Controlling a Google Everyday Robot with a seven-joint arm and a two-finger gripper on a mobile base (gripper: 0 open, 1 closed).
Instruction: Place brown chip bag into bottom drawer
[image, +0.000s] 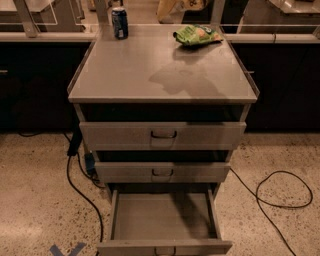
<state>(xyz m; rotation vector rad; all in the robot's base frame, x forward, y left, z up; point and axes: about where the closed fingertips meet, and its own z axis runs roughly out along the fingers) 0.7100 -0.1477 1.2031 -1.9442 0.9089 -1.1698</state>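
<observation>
The bottom drawer (162, 217) of the grey cabinet stands pulled out, and its flat grey tray is bare. The two drawers above it, the middle drawer (162, 172) and the top drawer (162, 135), are shut. The brown chip bag is partly in view at the top edge. The gripper and the arm are out of view.
A bright green chip bag (196, 35) lies at the back right of the cabinet top (160, 75). A blue can (119, 22) stands at the back left. Black cables (280, 192) lie on the speckled floor on both sides. A dark counter runs behind.
</observation>
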